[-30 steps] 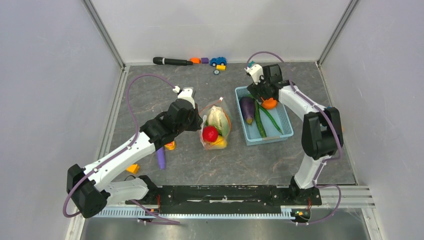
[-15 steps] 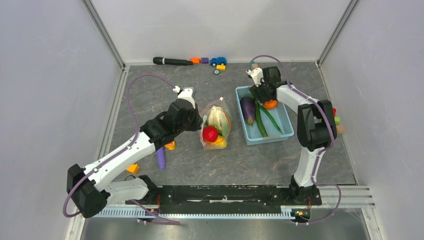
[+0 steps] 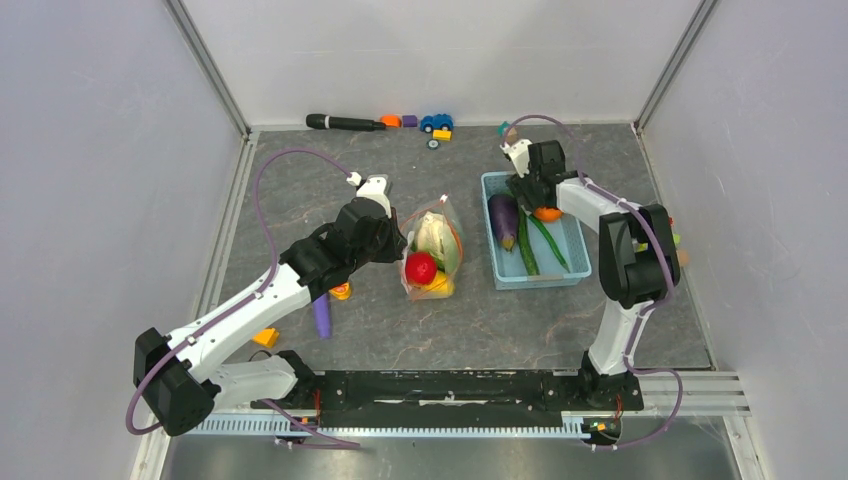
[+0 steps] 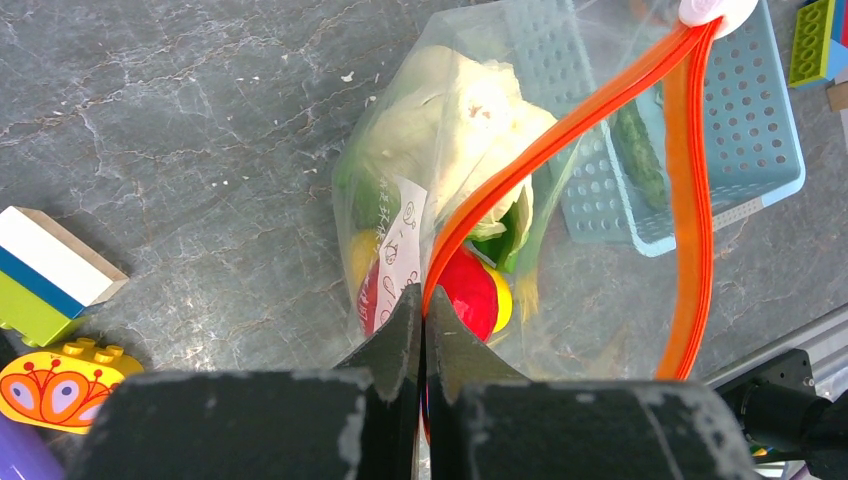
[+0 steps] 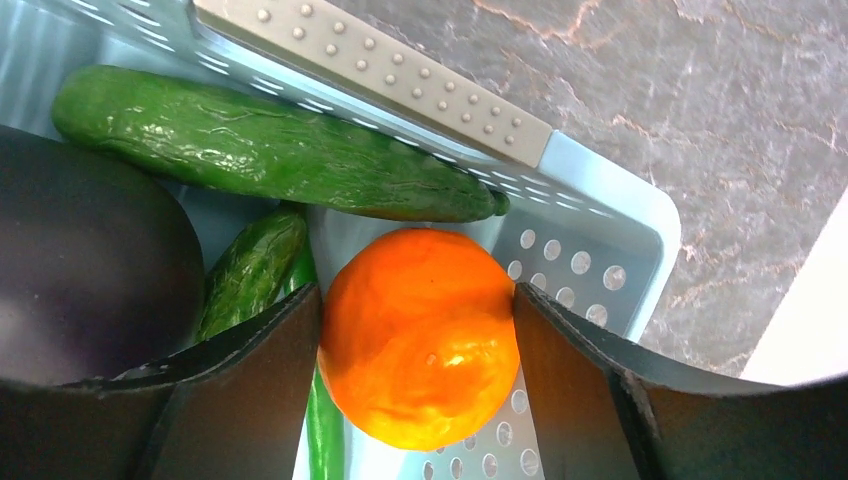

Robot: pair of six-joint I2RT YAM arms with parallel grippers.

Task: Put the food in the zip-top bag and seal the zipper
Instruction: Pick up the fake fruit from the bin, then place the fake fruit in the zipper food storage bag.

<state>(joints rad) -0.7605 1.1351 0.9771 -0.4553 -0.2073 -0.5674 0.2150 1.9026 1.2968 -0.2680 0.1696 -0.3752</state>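
We found the left gripper [image 4: 422, 305] pinched fully closed. Its two dark, scuffed fingers met on the thin orange-red zipper [image 4: 690, 200], at one end of the mouth of the clear, crinkly plastic zip-top bag [image 4: 590, 310]. From that pinch the zipper ran off as two smooth ribbons that bowed apart, so the mouth gaped wide.

The bag lay on the grey, veined, stone-patterned table [image 5: 700, 100] between the two arms, touching the left gripper and apart from the light blue perforated plastic basket [image 3: 577, 250]. Through its glossy wall we saw a pale green, ruffled cabbage [image 4: 450, 120], a round, shiny red piece [image 4: 470, 300] and a yellow piece [image 4: 362, 262]. A white printed label [image 4: 400, 240] was on the film.

The right gripper [image 5: 415, 320] reached down into the basket's far end. It was open only as wide as the round, dimpled orange toy fruit [image 5: 425, 340], with both dark fingers pressed against the fruit's sides. Beside the fruit lay a bulky, smooth, dark purple eggplant [image 5: 80, 270] and a long, wrinkled green cucumber [image 5: 270, 150]. The cucumber's tip lay just beyond the fruit's upper edge.

Near the left gripper, on the table, sat a rectangular block [image 4: 50, 280] striped white, blue and lime. Next to it was a studded orange brick [image 4: 60, 378] with a painted pattern.
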